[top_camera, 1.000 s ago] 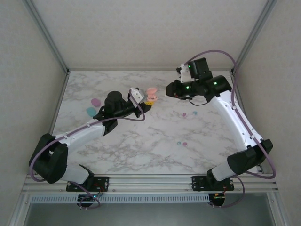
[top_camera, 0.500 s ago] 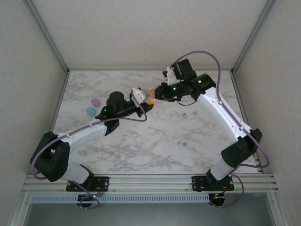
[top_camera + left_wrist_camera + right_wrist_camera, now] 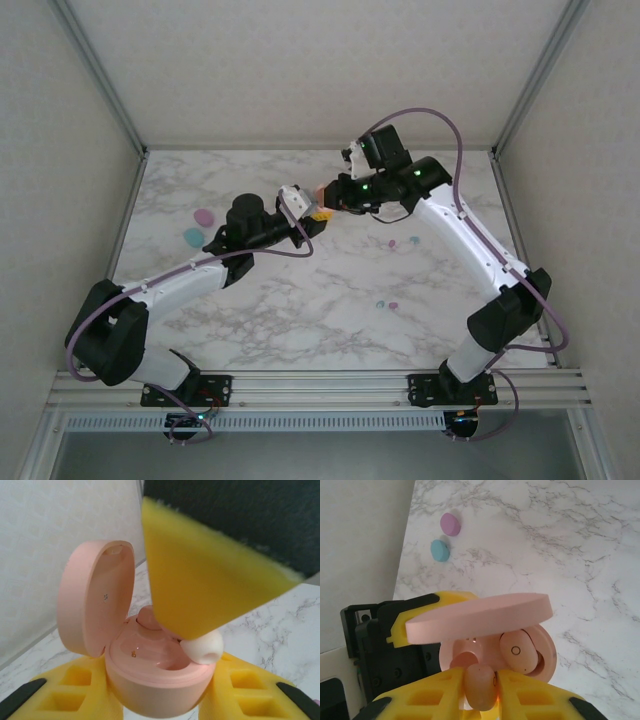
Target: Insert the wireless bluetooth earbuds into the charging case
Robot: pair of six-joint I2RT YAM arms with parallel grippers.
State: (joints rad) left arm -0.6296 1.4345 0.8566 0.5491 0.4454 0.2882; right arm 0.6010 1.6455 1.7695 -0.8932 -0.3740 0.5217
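While the left tool (image 3: 160, 700) is clamping the pink charging case (image 3: 135, 655) by its base, lid standing open, the right tool (image 3: 480, 695) is pinching a smooth, rounded pink earbud (image 3: 480, 679) between its yellow pads at the case's rim. The bud's white ear tip (image 3: 202, 647) is resting against that rim. A second pink earbud (image 3: 520, 650) is sitting in one well. Six tiny loose ear tips, teal and purple, are lying on the marble tabletop (image 3: 300, 300).

We can read no words, brand names or numbers. The pink charging case (image 3: 150, 687) carries no lettering, and the pink earbud (image 3: 520, 652) seated in it bears just a small plain ring.
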